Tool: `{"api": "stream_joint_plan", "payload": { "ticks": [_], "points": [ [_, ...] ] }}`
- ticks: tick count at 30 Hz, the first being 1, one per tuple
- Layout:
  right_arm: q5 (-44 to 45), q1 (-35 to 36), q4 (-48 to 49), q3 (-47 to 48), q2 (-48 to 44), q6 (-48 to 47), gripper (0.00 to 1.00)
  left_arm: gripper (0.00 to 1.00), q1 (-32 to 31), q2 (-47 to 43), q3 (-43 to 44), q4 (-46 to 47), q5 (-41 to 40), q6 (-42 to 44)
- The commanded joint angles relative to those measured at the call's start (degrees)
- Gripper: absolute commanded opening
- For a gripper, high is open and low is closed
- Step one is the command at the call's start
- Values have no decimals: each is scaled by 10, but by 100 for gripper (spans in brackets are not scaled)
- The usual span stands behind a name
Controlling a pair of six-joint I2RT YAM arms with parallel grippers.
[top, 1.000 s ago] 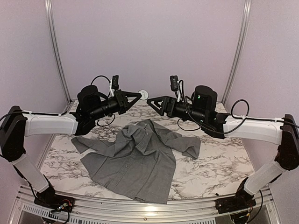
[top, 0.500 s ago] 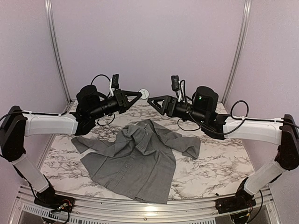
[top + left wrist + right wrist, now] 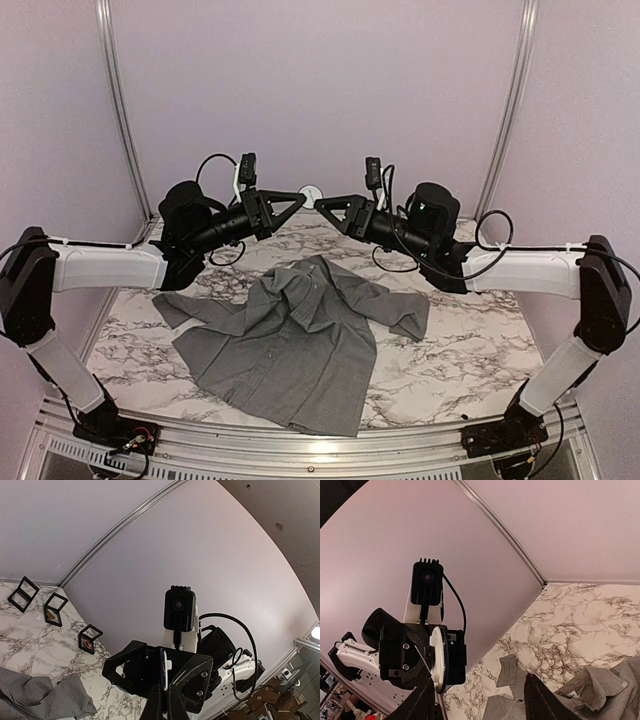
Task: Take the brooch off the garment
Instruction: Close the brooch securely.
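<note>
The grey shirt, the garment point(image 3: 290, 340), lies spread on the marble table; parts of it show in the left wrist view point(image 3: 35, 700) and the right wrist view point(image 3: 600, 690). My left gripper point(image 3: 300, 198) is raised above the back of the table and shut on a white round brooch point(image 3: 310, 195), seen edge-on between its fingertips point(image 3: 164, 667). My right gripper point(image 3: 322, 205) is open and faces the left one, tips almost touching the brooch. In the right wrist view the brooch point(image 3: 436, 657) sits just beyond the left fingertip of my open right gripper point(image 3: 480, 692).
Three small black framed display boxes point(image 3: 55, 609) stand in a row on the table by the back wall. Aluminium posts point(image 3: 118, 100) run up both back corners. The right arm's cable point(image 3: 235, 630) loops behind its wrist.
My right gripper has moved left and up, closing on the left gripper's tip. The left gripper has risen slightly with the brooch. The shirt has not moved.
</note>
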Motion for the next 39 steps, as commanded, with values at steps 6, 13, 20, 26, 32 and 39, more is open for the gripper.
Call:
{"api": "stream_joint_plan", "payload": {
  "ticks": [6, 13, 20, 26, 32, 39],
  "points": [
    [-28, -4, 50, 37, 14, 28, 54, 0, -8, 16, 0, 19, 24, 4],
    [-40, -4, 54, 38, 21, 33, 46, 0, -9, 13, 1, 13, 23, 8],
    [-43, -4, 57, 30, 20, 36, 40, 0, -11, 11, 0, 10, 20, 8],
    [-46, -4, 64, 27, 22, 41, 31, 0, -12, 8, 1, 4, 20, 14],
    [-45, -4, 66, 25, 24, 45, 26, 0, -13, 5, 1, 1, 20, 21],
    [-44, -4, 68, 23, 27, 52, 16, 0, -16, -1, 0, -3, 18, 34]
  ]
}}
